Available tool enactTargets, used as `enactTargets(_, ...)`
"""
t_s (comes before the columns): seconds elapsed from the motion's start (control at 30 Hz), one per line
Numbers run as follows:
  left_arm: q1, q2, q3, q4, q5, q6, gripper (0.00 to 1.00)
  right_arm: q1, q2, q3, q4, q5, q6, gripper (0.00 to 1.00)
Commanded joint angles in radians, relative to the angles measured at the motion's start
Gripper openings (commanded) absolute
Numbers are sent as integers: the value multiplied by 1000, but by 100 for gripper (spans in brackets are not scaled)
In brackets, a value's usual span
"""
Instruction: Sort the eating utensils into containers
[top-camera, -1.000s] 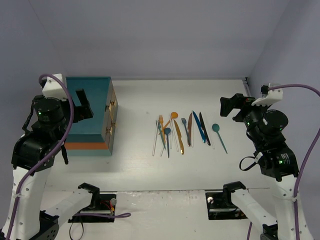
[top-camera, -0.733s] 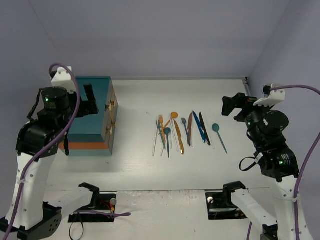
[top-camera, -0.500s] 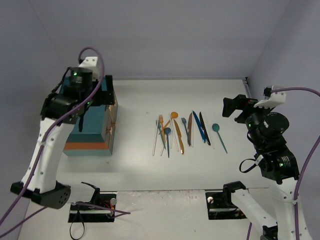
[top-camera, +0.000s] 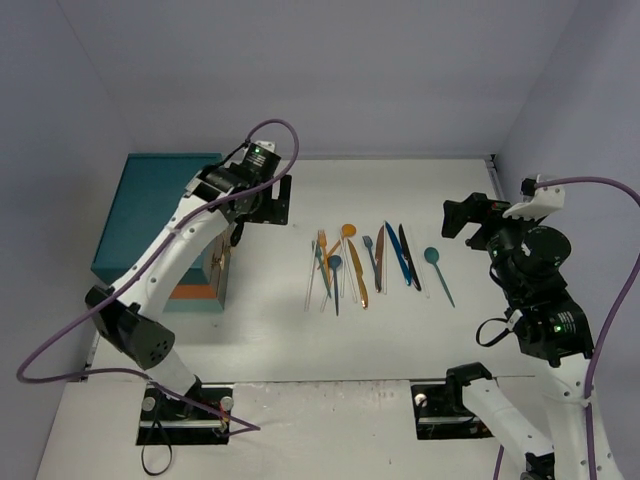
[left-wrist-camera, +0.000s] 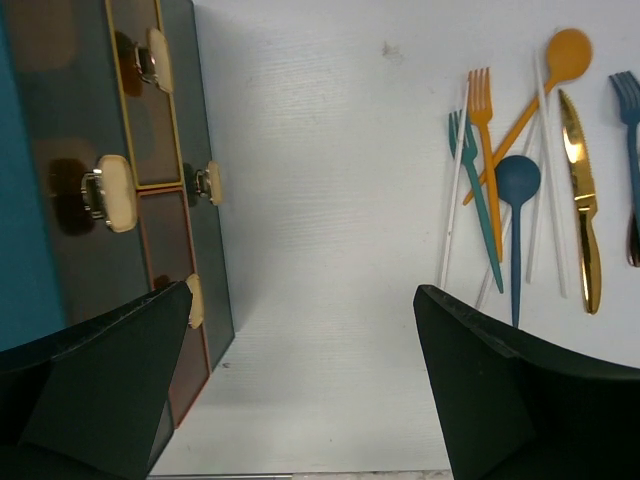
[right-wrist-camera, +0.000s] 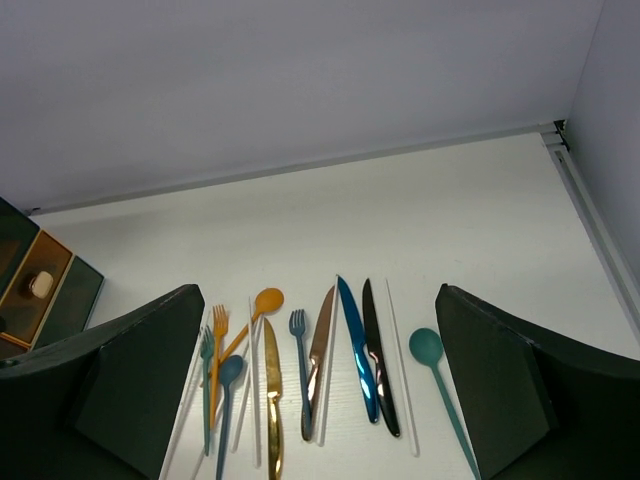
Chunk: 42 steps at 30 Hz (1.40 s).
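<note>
The left pincer (left-wrist-camera: 302, 290), spread wide and empty, hovers above the bench (left-wrist-camera: 320, 200), shut drawers (left-wrist-camera: 135, 130) close on one side, utensils (left-wrist-camera: 515, 180) farther off on the other; it likely should square up on one gold handle (left-wrist-camera: 108, 193) first.

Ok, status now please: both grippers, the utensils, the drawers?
Left gripper open, empty, near the chest front. Right gripper open, empty. Utensils all on the table, none sorted. Drawers look shut.

Chest (top-camera: 150, 210), table's left edge: drawer fronts (top-camera: 222, 268) partly hidden beneath left arm (top-camera: 185, 235); left wrist view crops its top.
</note>
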Motion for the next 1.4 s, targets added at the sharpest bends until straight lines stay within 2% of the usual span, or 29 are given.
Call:
enactTargets(0.0, -9, 93, -22, 2, -57, -99, 93, 13, -10, -13, 75, 19, 15, 100)
enactTargets(0.2, -32, 206, -66, 2, -230, -131, 93, 15, -31, -36, 73, 12, 19, 100)
enactTargets(0.4, -31, 321, -94, 5, -311, -150, 86, 17, -52, -51, 72, 19, 20, 100)
enactTargets(0.6, -23, 408, -105, 13, -366, -183, 86, 22, -67, -61, 69, 25, 13, 100)
enactTargets(1.0, 57, 474, -112, 49, -358, -153, 86, 29, -83, -73, 63, 30, -7, 100)
enactTargets(1.37, 87, 519, -119, 91, -317, -113, 86, 30, -89, -75, 60, 28, -8, 100)
